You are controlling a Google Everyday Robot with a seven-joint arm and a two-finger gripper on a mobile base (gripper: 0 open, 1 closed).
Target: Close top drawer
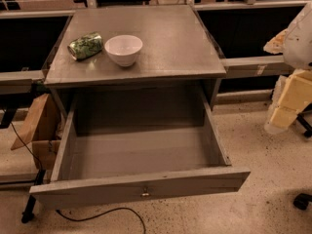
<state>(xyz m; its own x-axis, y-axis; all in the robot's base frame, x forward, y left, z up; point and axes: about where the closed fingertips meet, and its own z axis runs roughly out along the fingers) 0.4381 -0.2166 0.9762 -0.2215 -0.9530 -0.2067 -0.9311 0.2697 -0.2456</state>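
Observation:
The top drawer point(141, 185) is a wide, shallow grey wooden drawer, pulled far out from under the tabletop point(165, 38). Its long flat front panel faces me at the bottom of the view, with a small brass fitting point(145, 194) at its centre. The inside of the drawer is bare. My arm comes in at the right edge, white above with pale yellow blocks below. My gripper point(288, 106) hangs there, to the right of the drawer's right side and apart from it, above the floor.
A green can point(85, 45) lies on its side next to a white bowl point(124, 49) on the left of the tabletop. A cardboard box point(39, 130) stands left of the drawer. A black cable point(102, 216) lies on the floor below the front panel. A castor point(302, 201) is at the right.

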